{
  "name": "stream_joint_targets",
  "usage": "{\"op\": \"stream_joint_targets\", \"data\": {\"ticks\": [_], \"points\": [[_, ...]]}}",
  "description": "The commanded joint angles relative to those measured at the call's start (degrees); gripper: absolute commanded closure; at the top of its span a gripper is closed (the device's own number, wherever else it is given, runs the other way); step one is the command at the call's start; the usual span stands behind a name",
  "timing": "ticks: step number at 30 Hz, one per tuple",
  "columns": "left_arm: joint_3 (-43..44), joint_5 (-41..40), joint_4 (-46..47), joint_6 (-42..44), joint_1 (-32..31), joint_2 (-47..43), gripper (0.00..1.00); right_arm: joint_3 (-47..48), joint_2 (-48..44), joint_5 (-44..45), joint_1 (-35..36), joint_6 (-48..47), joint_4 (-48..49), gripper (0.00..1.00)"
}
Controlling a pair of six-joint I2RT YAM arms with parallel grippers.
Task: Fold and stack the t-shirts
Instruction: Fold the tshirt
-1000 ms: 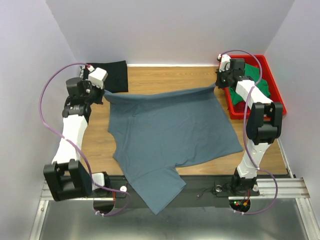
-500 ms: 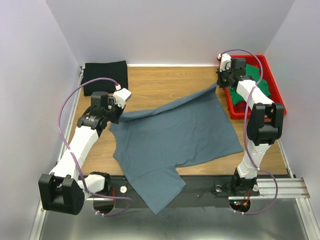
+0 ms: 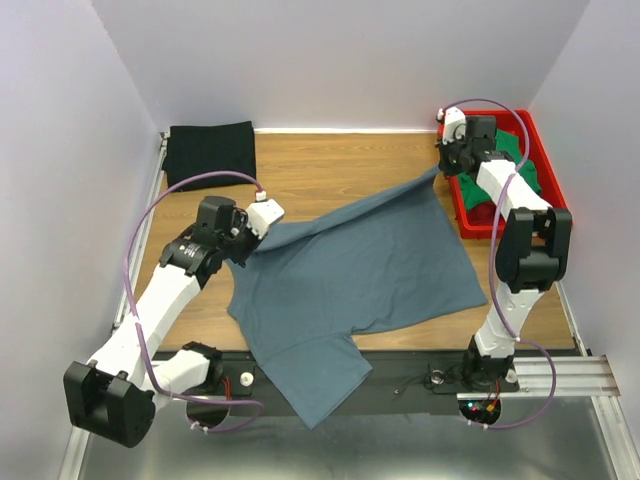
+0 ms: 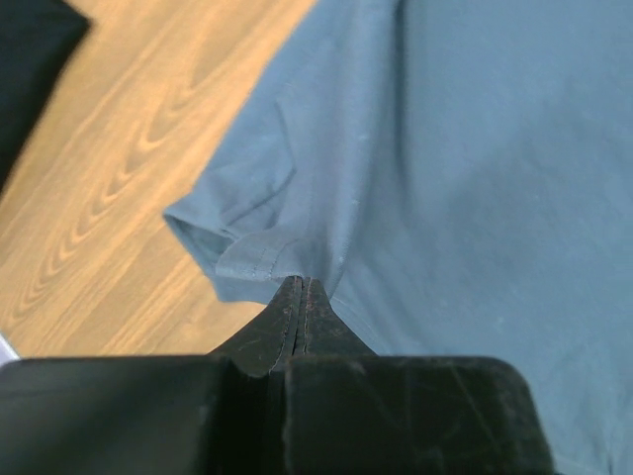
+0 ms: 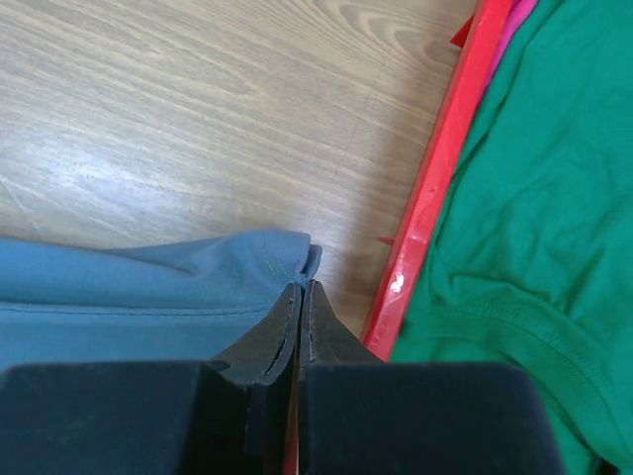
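Pinching t-shirt (image 3: 360, 260): left tool (image 4: 302, 287), right tool (image 5: 300, 289)

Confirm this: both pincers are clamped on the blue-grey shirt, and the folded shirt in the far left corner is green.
No. The folded shirt in that corner is black, as the top external view shows. The left pincer and right pincer do clamp the blue-grey shirt.

blue-grey t-shirt (image 3: 350, 270) spread centrally, black t-shirt (image 3: 210, 152) folded far-left, green t-shirt (image 5: 554, 178) bunched far-right
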Motion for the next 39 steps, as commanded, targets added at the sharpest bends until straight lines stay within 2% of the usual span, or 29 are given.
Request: {"op": "stream_joint_targets", "data": {"ticks": [1,11,30,31,32,33,34,35,36,37,39], "points": [[-1.6,0.5,-2.6,1.7,-2.6,-0.7,1.0,-1.4,-5.2,0.1,-0.7,-3.4,0.2,0.99],[-3.1,0.4,-5.4,3.5,-6.2,0.5,1.0,-9.4,-8.5,0.6,-0.8,-8.0,0.0,0.99],[-4.6,2.5,-12.0,8.9,-11.6,5.0,1.0,-13.6,-8.2,2.4,-0.8,-15.6,-2.3,0.99],[-4.4,2.8,-12.3,9.6,-11.8,5.4,0.95,-13.6,-8.0,2.4,-0.8,-16.0,-2.9,0.99],[-4.2,3.2,-12.9,10.1,-11.9,6.1,0.85,-13.2,-7.7,2.4,-0.8,-16.1,-3.5,0.95],[-3.9,3.9,-13.9,10.5,-11.8,6.5,0.72,-13.0,-7.4,2.9,-0.8,-16.4,-4.1,0.86],[-3.5,4.2,-14.9,11.4,-11.9,6.6,0.47,-12.8,-7.4,3.1,-0.8,-16.7,-4.3,0.8],[-3.2,4.5,-15.3,11.7,-11.9,6.4,0.4,-12.6,-7.4,3.4,-0.8,-16.7,-4.3,0.65],[-2.3,5.3,-15.6,11.9,-11.9,5.6,0.31,-12.1,-7.5,3.4,-0.8,-16.5,-4.3,0.59],[-1.7,5.8,-15.7,12.0,-11.9,5.6,0.29,-11.5,-7.6,3.2,-0.8,-16.1,-4.4,0.55],[0.6,6.4,-14.8,10.3,-11.9,4.7,0.24,-9.2,-7.7,1.8,-0.8,-14.7,-5.2,0.41]]}}
